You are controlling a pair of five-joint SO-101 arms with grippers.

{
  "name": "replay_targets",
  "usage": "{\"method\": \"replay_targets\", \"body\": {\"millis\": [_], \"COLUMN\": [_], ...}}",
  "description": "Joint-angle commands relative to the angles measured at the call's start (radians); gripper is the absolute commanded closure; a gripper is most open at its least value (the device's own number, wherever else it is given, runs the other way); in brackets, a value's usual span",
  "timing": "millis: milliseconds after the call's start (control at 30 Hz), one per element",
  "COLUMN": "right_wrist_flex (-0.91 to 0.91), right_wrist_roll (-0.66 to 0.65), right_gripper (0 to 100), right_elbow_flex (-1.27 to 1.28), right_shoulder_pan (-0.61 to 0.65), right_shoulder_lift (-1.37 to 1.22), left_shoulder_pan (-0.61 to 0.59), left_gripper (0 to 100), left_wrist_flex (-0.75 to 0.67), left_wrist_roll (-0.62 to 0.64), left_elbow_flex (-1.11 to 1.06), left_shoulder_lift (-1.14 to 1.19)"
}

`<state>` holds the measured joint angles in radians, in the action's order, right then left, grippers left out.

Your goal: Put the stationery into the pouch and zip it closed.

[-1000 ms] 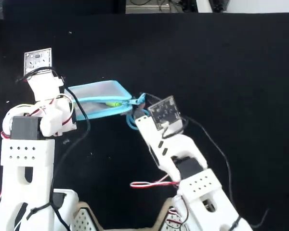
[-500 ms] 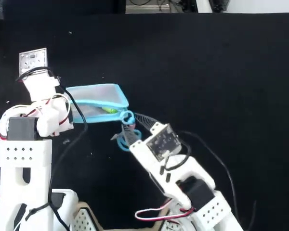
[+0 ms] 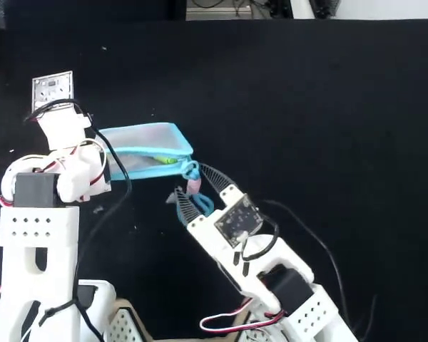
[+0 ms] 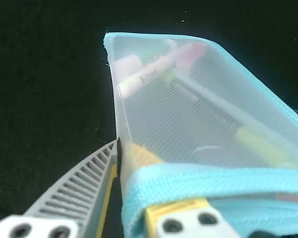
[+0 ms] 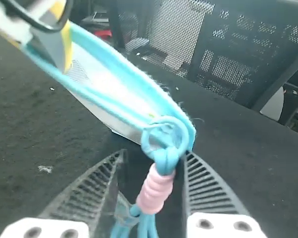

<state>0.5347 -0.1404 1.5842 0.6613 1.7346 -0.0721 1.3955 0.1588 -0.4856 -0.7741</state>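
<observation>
On the desk (image 3: 328, 107), the left hand (image 4: 120, 148) pinches one end of the pouch (image 4: 188, 114). The right hand (image 5: 155, 154) is parted, straddling the zipper cord (image 5: 156, 186).

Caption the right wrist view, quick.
Open right gripper straddles the zipper cord; left gripper clamps the pouch at its far end.

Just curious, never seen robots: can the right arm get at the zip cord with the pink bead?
Probably yes. The zip cord hangs between the right tool's spread fingers with nothing in the way, and the left tool holds the pouch.
</observation>
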Motion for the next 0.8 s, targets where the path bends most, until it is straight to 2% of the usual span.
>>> {"method": "replay_targets", "body": {"millis": [0, 200, 400, 667, 767], "right_wrist_flex": [-0.023, 0.104, 0.118, -0.043, -0.117], "right_wrist_roll": [-0.005, -0.005, -0.005, -0.005, -0.005], "right_gripper": [89.0, 89.3, 89.3, 89.1, 82.9], "right_elbow_flex": [-0.007, -0.116, -0.128, -0.059, -0.022], "right_shoulder_pan": [0.012, 0.014, 0.014, 0.008, 0.006], "right_shoulder_lift": [0.015, 0.016, 0.016, 0.007, 0.007], "left_shoulder_pan": [0.002, 0.002, 0.004, 0.004, 0.007], "left_gripper": [96, 96, 96, 96, 96], "left_wrist_flex": [-0.005, -0.006, -0.006, -0.006, -0.006], "left_wrist_roll": [-0.006, -0.006, -0.006, -0.006, -0.006], "left_elbow_flex": [0.007, 0.004, 0.004, 0.004, 0.004], "left_shoulder_lift": [-0.003, -0.003, -0.002, -0.002, 0.000]}}
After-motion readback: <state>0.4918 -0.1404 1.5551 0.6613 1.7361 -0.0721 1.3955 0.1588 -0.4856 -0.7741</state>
